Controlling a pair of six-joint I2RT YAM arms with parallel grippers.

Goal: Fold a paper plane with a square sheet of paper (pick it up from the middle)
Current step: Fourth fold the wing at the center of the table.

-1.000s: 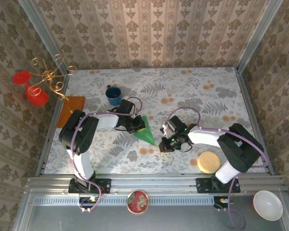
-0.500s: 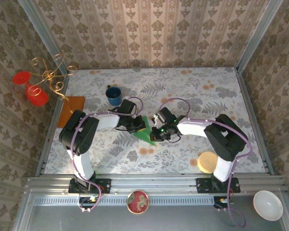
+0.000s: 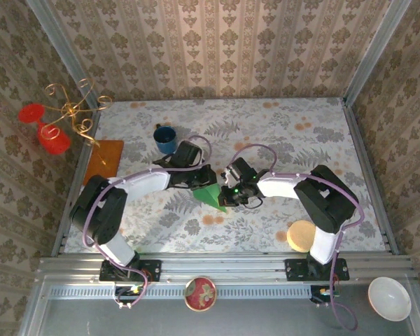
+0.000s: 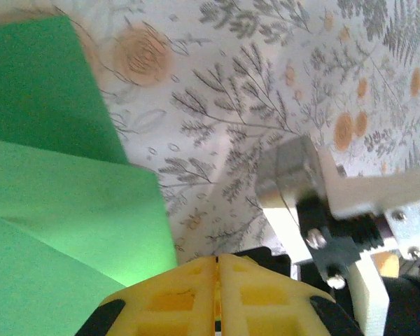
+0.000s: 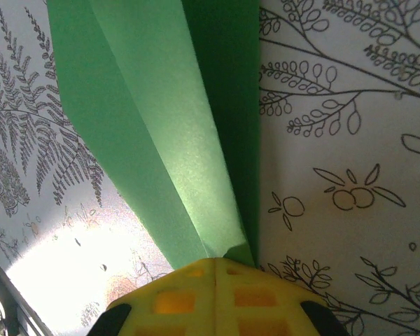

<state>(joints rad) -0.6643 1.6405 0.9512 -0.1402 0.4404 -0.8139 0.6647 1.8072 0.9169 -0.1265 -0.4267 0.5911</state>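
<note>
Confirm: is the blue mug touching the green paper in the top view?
No, the blue mug stands apart from the green paper, farther back toward the wall.

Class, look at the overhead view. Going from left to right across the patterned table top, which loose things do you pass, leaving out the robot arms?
orange-brown sheet → blue mug → green paper plane → round tan disc
</note>
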